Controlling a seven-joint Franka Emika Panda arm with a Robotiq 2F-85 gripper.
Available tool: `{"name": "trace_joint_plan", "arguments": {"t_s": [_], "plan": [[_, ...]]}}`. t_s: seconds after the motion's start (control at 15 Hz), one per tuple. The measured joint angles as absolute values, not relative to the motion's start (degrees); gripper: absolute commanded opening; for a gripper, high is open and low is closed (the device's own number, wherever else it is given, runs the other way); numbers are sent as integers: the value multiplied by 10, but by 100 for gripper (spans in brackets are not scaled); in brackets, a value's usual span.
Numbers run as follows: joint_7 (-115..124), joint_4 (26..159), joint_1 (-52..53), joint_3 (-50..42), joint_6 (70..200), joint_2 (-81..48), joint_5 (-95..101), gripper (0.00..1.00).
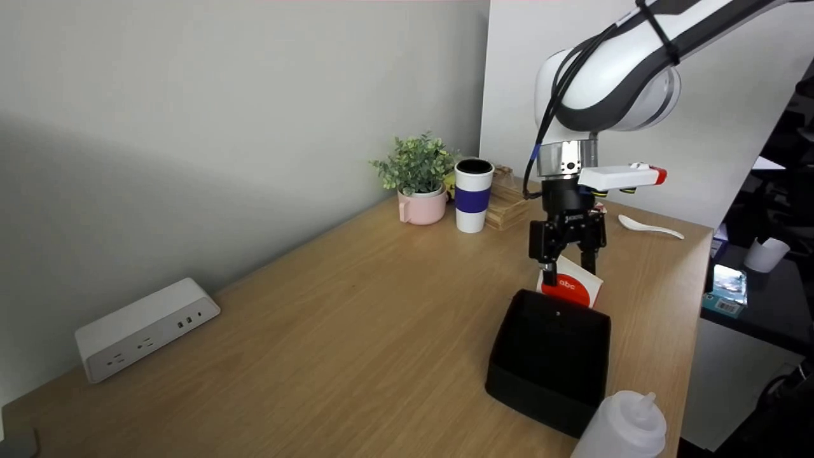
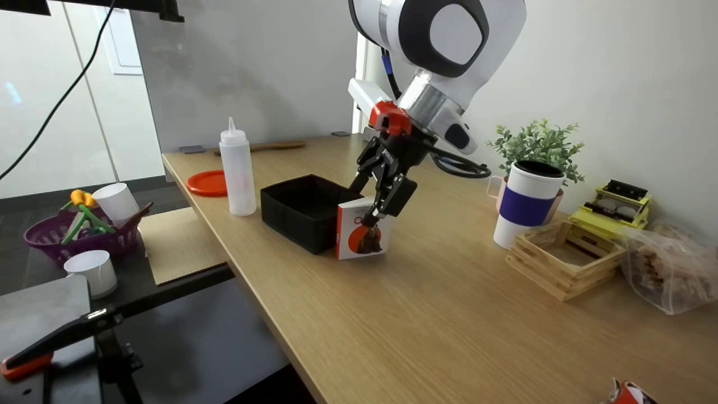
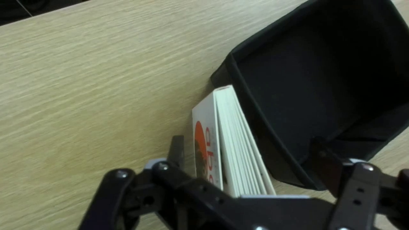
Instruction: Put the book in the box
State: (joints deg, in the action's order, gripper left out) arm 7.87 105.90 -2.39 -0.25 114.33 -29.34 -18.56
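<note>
Plainly, the tool (image 3: pixel 248 142) — spread wide, gripping nothing — straddles the "abc" book (image 1: pixel 567 294) beside the black box (image 1: pixel 540 399).

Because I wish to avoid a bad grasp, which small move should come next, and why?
I would probably close the end effector slowly on the book. It stands on edge outside the box, between the open fingers; slowly, because in the wrist view one finger overlaps the box and may catch it.
</note>
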Motion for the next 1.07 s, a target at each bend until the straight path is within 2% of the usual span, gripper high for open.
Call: {"name": "trace_joint_plan", "arguments": {"t_s": [0.6, 0.73, 0.8, 1.07], "plan": [[79, 1059, -24, -3, 1143, -304, -186, 3], [79, 1059, -24, -3, 1143, -304, -186, 0], [79, 1059, -24, -3, 1143, -304, -186, 3], [80, 1059, -22, -2, 1145, -301, -186, 4]]}}
